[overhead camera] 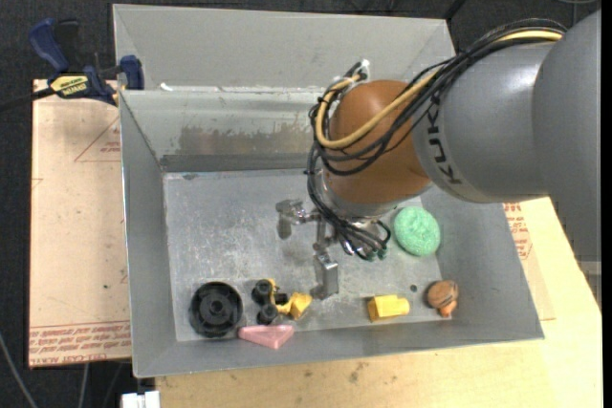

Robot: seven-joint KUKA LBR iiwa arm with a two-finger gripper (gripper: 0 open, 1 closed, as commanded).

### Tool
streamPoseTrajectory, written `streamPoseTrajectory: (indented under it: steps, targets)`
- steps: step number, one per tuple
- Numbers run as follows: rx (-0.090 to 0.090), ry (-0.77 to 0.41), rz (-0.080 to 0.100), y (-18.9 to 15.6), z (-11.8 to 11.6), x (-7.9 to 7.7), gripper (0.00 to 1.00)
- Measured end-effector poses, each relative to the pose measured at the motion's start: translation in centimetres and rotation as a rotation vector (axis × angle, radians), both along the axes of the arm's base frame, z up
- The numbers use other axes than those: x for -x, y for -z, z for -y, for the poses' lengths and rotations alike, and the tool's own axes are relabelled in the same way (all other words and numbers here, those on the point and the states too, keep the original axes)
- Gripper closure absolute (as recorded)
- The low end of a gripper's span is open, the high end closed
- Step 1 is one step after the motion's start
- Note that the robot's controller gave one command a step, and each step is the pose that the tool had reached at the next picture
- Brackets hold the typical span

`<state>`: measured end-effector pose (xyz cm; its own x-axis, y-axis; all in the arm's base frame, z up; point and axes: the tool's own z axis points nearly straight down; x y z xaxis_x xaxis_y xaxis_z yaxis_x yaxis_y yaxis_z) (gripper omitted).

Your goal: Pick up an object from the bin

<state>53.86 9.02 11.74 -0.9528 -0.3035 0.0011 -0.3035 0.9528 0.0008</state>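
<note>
Noted black ridged wheel [215, 309] front left, pink flat piece [268, 335] beside it. Found small black-and-yellow toy [277, 299] near front wall, just beside gripper [308, 246], fingers spread, empty. Judged toy light, stiff, knobbly; best pinched across middle. Noted yellow block [387, 307], green ball [417, 231] further right.

arm [507, 124] cropped at right, black-yellow toy [274, 299] indistinct

A round disc [215, 309] lay at the bin's [191, 205] front left. A ball [417, 231] sat right, behind a block [387, 307].
</note>
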Motion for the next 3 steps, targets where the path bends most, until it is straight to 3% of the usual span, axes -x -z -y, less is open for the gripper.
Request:
streamPoseTrajectory:
  steps: [1, 2, 3]
  targets:
    - [-0.004, -0.094, 0.003, 1.2, -0.3, 2.1, 0.00]
    - [0.002, -0.125, 0.001, 3.1, -1.9, 2.5, 0.00]
    - [-0.004, -0.238, 0.007, 4.7, -5.6, 4.1, 1.00]
